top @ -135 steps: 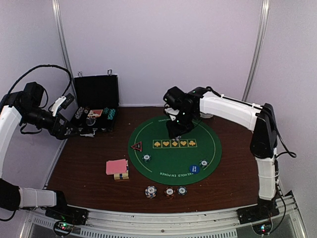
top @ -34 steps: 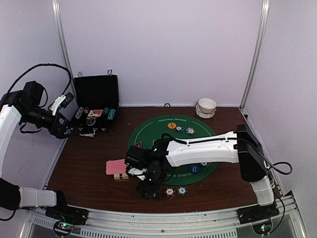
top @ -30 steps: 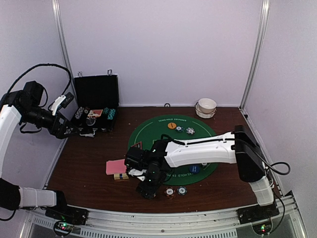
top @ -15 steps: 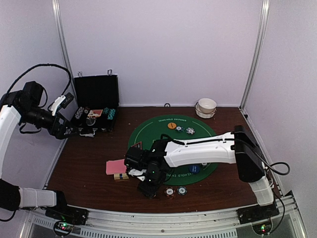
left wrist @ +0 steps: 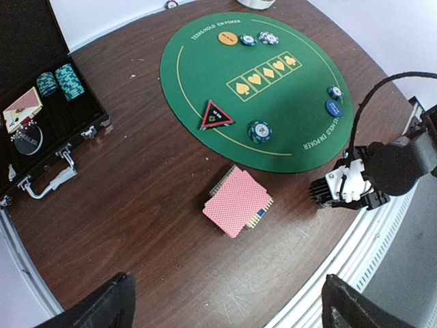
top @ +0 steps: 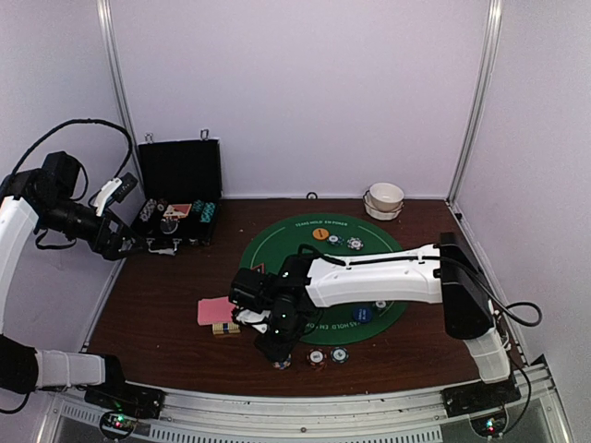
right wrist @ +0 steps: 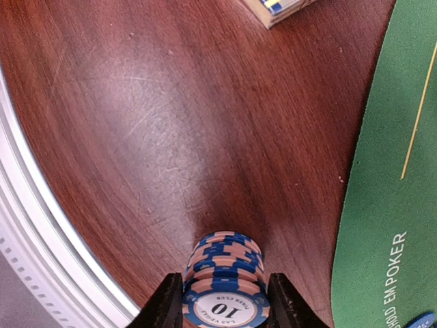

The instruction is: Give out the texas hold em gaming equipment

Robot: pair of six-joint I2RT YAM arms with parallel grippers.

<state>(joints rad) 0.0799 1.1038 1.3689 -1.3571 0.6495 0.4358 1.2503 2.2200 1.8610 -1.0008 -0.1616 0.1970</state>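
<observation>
My right gripper [top: 276, 348] [right wrist: 224, 304] is shut on a stack of blue-and-pink striped poker chips [right wrist: 224, 270], its top marked 10, low over the wood off the mat's front left; whether it touches the table I cannot tell. Two more chip stacks [top: 316, 356] [top: 339, 353] lie to its right. Pink-backed cards [top: 217, 310] [left wrist: 235, 202] lie on the card box. On the green mat [top: 305, 251] are a red triangular button [left wrist: 216, 116], an orange button [top: 319, 233], a blue button [top: 362, 314] and single chips [left wrist: 259, 130]. My left gripper [top: 118, 242] [left wrist: 232, 304] is open and empty, high at the left.
An open black case [top: 175, 208] with chips and cards stands at the back left. A white bowl [top: 385, 197] sits at the back right. The blue-and-yellow card box [top: 226, 327] lies under the cards. The table's metal front rail [right wrist: 41, 239] is close to the right gripper.
The right arm swung from the back of the mat to the front-left chip stack and closed on it; in the last half second it rose slightly. The left arm stayed still.
</observation>
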